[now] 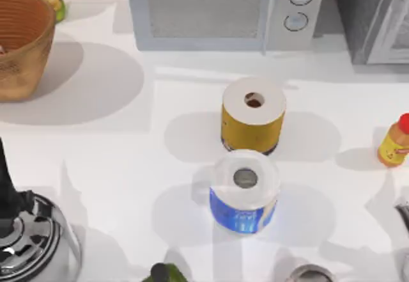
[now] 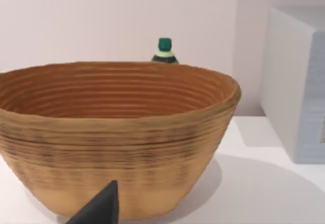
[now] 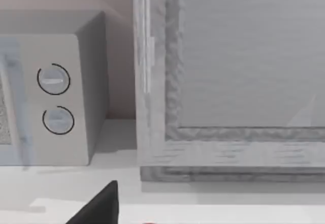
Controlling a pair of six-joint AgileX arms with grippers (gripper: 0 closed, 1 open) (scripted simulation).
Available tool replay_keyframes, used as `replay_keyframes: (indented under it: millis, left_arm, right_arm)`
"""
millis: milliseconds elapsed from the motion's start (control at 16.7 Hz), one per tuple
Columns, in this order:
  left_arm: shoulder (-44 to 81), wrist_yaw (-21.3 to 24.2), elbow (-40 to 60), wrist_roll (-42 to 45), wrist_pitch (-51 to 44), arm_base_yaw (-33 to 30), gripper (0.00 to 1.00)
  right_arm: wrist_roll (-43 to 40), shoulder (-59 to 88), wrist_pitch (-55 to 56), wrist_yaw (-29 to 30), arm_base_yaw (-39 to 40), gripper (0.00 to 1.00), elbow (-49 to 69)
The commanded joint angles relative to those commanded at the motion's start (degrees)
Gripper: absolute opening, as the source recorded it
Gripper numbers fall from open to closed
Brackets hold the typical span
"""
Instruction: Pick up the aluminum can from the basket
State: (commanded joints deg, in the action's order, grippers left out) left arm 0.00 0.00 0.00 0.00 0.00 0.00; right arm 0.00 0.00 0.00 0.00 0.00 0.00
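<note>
The orange-brown woven basket (image 1: 22,42) stands at the table's far left corner. In the left wrist view the basket (image 2: 117,137) is seen from the side, and its ribbed wall hides whatever lies inside. The aluminum can partly shows at the bottom edge of the top view. A dark wedge of my left gripper (image 2: 99,209) pokes in just in front of the basket's wall. My left arm (image 1: 25,231) sits at the near left of the table. My right arm (image 1: 404,215) stays at the near right edge, and a dark part of the right gripper (image 3: 99,206) faces the back wall.
A yellow paper roll (image 1: 254,116) and a blue one (image 1: 244,192) stand mid-table. A microwave (image 1: 223,10) and a grey cabinet (image 1: 377,16) line the back. A yellow red-capped bottle (image 1: 395,141) is at the right. A green-capped bottle (image 2: 164,51) stands behind the basket.
</note>
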Motion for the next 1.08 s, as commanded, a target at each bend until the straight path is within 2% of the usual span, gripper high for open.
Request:
replay_keyframes:
  millis: [240,480,720,1080]
  left_arm:
    - [1.36,-0.01,2.00,0.22,-0.81,0.09,1.00]
    - [10.79,0.07,11.21,1.58,-5.75,1.11,1.00]
    - [27.18,0.46,26.68,3.69,-14.24,2.68,1.00]
    - [59.79,2.00,56.75,7.05,-30.88,5.16,1.00]
  right_arm:
    - [0.00,0.00,0.00,0.00,0.00,1.00,0.00]
    - [0.00,0.00,0.00,0.00,0.00,1.00,0.00]
    - [0.00,0.00,0.00,0.00,0.00,1.00,0.00]
    - [0.00,0.00,0.00,0.00,0.00,1.00,0.00]
